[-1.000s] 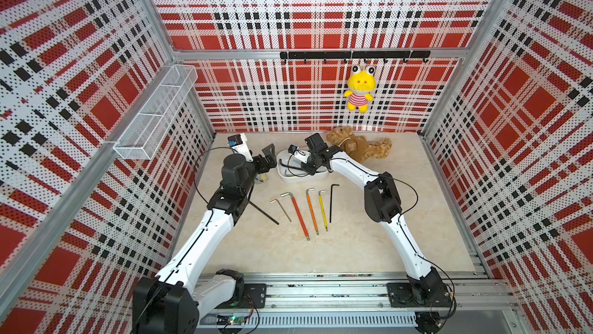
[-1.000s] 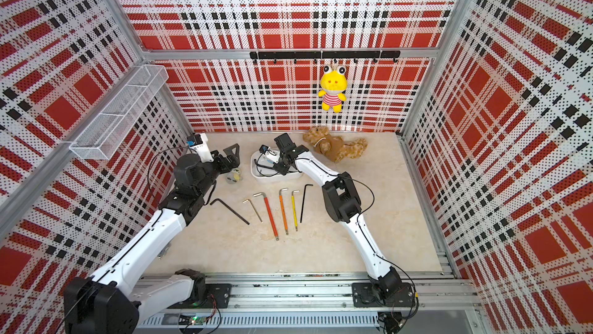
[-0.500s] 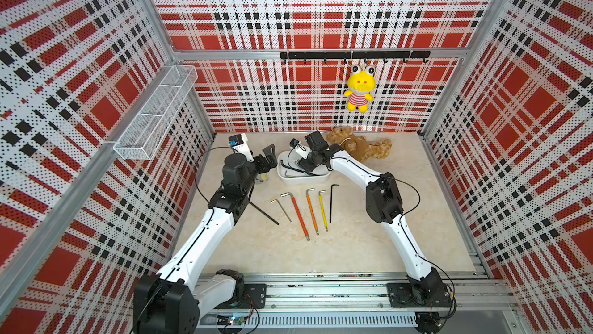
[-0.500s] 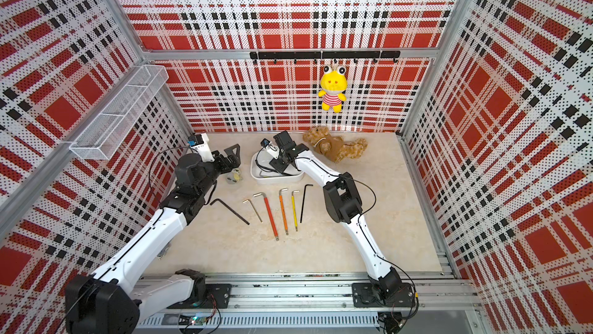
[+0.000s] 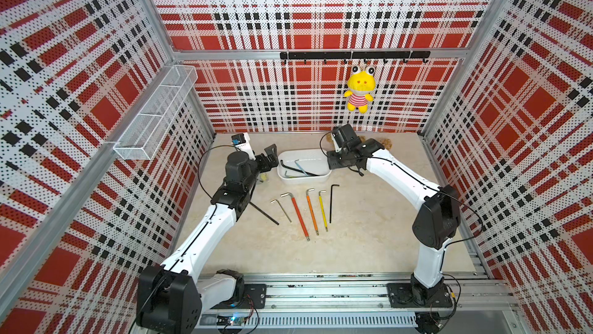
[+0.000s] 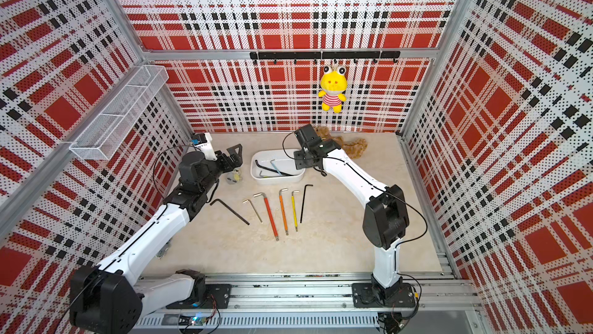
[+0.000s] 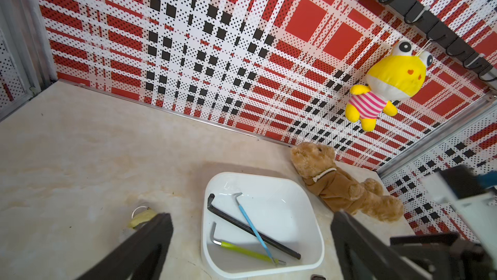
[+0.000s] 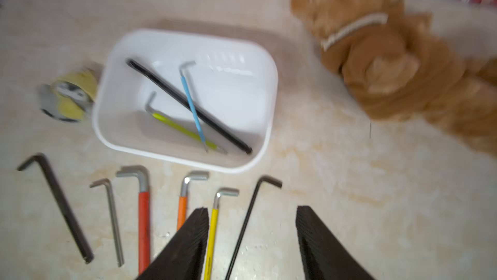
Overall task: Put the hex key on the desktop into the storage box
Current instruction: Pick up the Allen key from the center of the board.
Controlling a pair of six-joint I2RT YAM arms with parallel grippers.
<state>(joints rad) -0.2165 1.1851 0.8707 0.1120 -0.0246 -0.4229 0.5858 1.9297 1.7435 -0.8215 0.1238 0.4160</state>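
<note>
One box (image 5: pixel 303 179) holds three keys (image 7: pixel 252 231); six keys (image 5: pixel 299 217) lie in a row on the tabletop (image 5: pixel 369 226) just in front of it. Left jaws wide, empty, beside the box's left end; right jaws apart, empty, beside its right end. Bare tabletop lies open right of the row.

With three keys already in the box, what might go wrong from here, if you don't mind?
The yellow key and thin black key lie close together; the open right gripper, going for one, may shove the other. The open left gripper hangs beside the box and could knock it. The teddy bear lies near the right arm and may get dragged.
</note>
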